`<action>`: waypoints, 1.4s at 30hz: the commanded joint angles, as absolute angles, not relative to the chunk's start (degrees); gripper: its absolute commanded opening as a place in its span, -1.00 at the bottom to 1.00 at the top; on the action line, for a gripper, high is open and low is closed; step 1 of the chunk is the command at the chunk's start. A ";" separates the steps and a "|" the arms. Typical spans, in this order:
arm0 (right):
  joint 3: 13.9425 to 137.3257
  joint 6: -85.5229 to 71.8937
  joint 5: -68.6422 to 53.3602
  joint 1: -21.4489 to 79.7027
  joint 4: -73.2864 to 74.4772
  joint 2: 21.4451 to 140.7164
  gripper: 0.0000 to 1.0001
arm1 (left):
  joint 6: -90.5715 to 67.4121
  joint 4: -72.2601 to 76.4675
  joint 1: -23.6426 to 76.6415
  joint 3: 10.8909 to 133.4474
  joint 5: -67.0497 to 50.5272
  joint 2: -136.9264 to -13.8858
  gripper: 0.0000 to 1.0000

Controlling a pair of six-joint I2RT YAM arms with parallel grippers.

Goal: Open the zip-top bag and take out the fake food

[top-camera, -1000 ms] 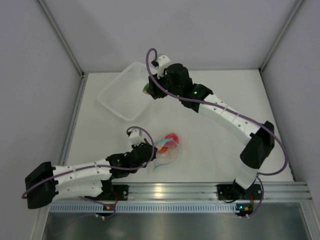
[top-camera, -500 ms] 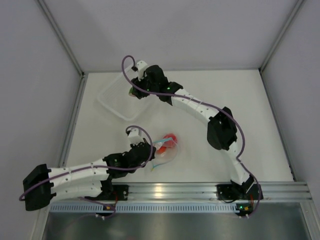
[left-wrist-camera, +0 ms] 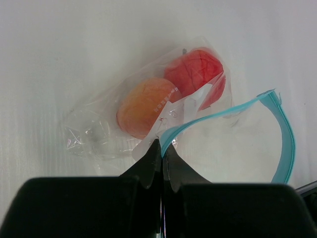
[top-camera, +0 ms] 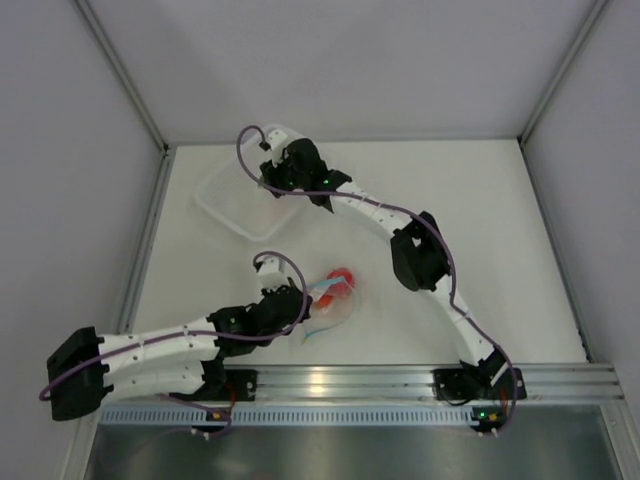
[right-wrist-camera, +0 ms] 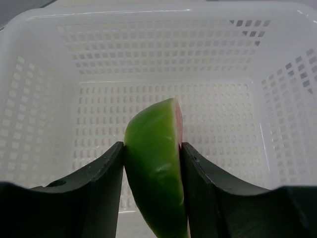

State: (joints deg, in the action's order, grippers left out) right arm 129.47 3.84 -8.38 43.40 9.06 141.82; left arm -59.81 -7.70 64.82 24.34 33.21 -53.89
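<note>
The clear zip-top bag (left-wrist-camera: 148, 106) lies on the table with its light blue zip strip (left-wrist-camera: 277, 124) gaping open; it also shows in the top view (top-camera: 335, 300). Inside it are the red tomato-like ball (left-wrist-camera: 194, 72) and the orange-peach fruit (left-wrist-camera: 144, 106). My left gripper (left-wrist-camera: 162, 148) is shut on the bag's blue strip edge, seen in the top view (top-camera: 300, 302) too. My right gripper (right-wrist-camera: 152, 158) is shut on the green-rinded watermelon wedge (right-wrist-camera: 156, 171) and holds it over the white mesh basket (right-wrist-camera: 158, 54). In the top view the right gripper (top-camera: 268, 180) is above the basket (top-camera: 225, 195).
The white mesh basket stands at the back left of the table, near the left wall rail (top-camera: 140, 260). The metal rail (top-camera: 400, 385) with both arm bases runs along the near edge.
My right arm has swung left with the watermelon wedge, from the basket's right edge to over its inside. The left gripper and the bag have stayed in place.
</note>
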 commanded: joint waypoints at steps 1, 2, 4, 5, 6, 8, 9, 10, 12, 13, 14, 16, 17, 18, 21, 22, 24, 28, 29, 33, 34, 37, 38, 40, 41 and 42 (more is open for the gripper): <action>133.42 6.24 -7.47 42.36 2.37 142.56 -0.31 | -58.80 -5.80 64.60 25.14 32.78 -53.96 -1.00; 133.42 6.41 -7.56 42.45 2.63 142.56 -0.22 | -58.80 -5.02 64.60 24.96 32.35 -53.96 -1.00; 132.63 6.50 -7.29 42.54 2.90 141.16 0.07 | -58.80 -4.49 64.60 24.70 32.08 -54.05 -1.00; 131.93 6.68 -7.47 42.45 2.73 140.37 0.12 | -58.80 -4.13 64.60 24.70 32.08 -54.05 -1.00; 131.23 6.85 -7.47 42.45 2.55 139.67 0.15 | -58.62 -3.96 64.60 24.70 31.91 -54.05 -1.00; 129.73 7.29 -7.47 42.45 2.63 137.64 0.38 | -58.27 -3.61 64.60 24.70 31.90 -54.05 -1.00; 129.38 7.56 -7.47 42.45 2.72 137.11 0.53 | -58.18 -3.52 64.60 24.78 31.99 -54.05 -1.00; 129.20 7.82 -7.38 42.45 2.72 136.15 0.70 | -58.18 -3.43 64.60 24.96 31.91 -54.05 -1.00; 128.76 8.26 -6.34 42.36 3.17 135.09 0.76 | -58.10 -3.51 64.60 25.14 31.82 -53.88 -1.00; 127.54 8.26 -5.98 42.45 2.99 133.52 0.76 | -58.18 -3.43 64.60 25.05 31.73 -53.70 -1.00; 126.57 8.35 -5.80 42.36 2.47 132.46 0.76 | -58.36 -3.51 64.60 25.05 31.73 -53.44 -1.00; 122.88 7.83 -4.40 42.36 1.85 128.26 0.76 | -58.36 -3.43 64.60 25.14 31.64 -53.00 -1.00; 121.39 7.56 -4.05 42.36 1.76 126.41 0.76 | -58.10 -3.43 64.60 25.31 31.55 -52.91 -1.00; 118.33 6.69 -2.30 42.28 1.67 124.47 0.76 | -58.10 -3.51 64.60 25.40 31.38 -52.74 -1.00; 111.05 4.49 2.69 41.75 3.16 115.60 0.82 | -57.66 -3.51 64.60 26.63 30.41 -52.56 -1.00; 108.40 1.79 4.20 41.40 3.08 110.01 0.90 | -57.57 -3.52 64.60 26.98 30.32 -52.56 -1.00; 99.55 -1.30 7.20 40.52 1.68 104.09 0.99 | -57.31 -3.43 64.60 27.95 30.15 -52.65 -1.00; 86.60 -3.43 9.76 39.46 -1.04 88.47 0.99 | -57.30 -3.43 64.69 29.62 29.97 -53.35 -1.00; 84.40 -3.51 9.76 39.29 -0.79 86.16 0.99 | -57.65 -3.43 64.69 29.79 30.06 -53.52 -1.00; 75.34 -6.58 10.28 38.94 5.43 75.96 0.99 | -59.06 -2.99 64.69 30.76 30.93 -54.58 -1.00; 74.54 -7.46 10.20 38.85 7.80 72.81 0.98 | -59.32 -2.99 64.69 31.20 31.02 -54.67 -1.00; 70.76 -9.58 2.93 38.94 15.19 66.73 0.79 | -58.89 -2.72 64.69 32.69 30.94 -55.72 -1.00; 69.62 -10.10 0.81 38.94 16.16 65.23 0.72 | -58.54 -2.64 64.69 33.22 30.76 -55.98 -1.00; 66.81 -13.26 -2.63 39.02 19.33 61.37 0.61 | -58.27 -2.72 64.69 34.01 30.32 -56.77 -1.00; 65.75 -14.23 -3.77 39.11 20.03 60.22 0.54 | -58.36 -2.64 64.69 34.54 30.32 -57.13 -1.00; 64.09 -15.98 -4.39 39.11 21.08 59.42 0.48 | -58.36 -2.72 64.69 34.89 30.50 -57.30 -1.00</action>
